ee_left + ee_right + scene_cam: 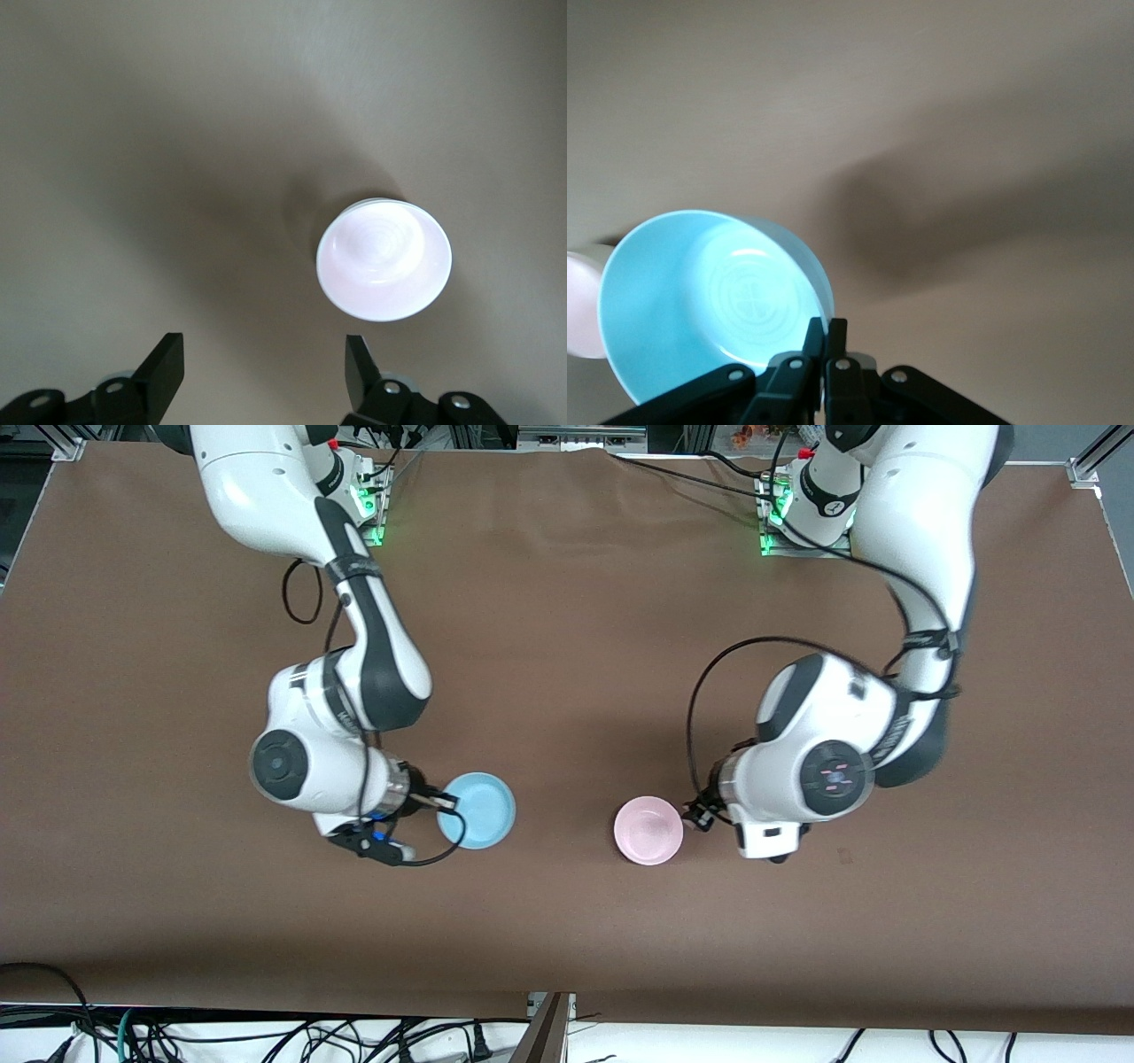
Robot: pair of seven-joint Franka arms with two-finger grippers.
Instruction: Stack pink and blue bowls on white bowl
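Right gripper (825, 341) clenched on rim of round light-blue plastic bowl (477, 810), lifted over brown table (567, 646), tilted. Left gripper (264, 365) released, above the table beside round pale-pink plastic bowl (648, 830). Pink appears seated on something white, prob. white bowl. Step: carrying blue. Next: centre over pink, lower, release.

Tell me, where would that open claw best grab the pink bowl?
Probably by its rim, coming down from above. The pink bowl sits upright, mouth up, so the thin rim is the only edge two fingers can pinch, one inside and one outside. The left gripper hangs open above the table beside it. The right gripper holds the blue bowl just that way.
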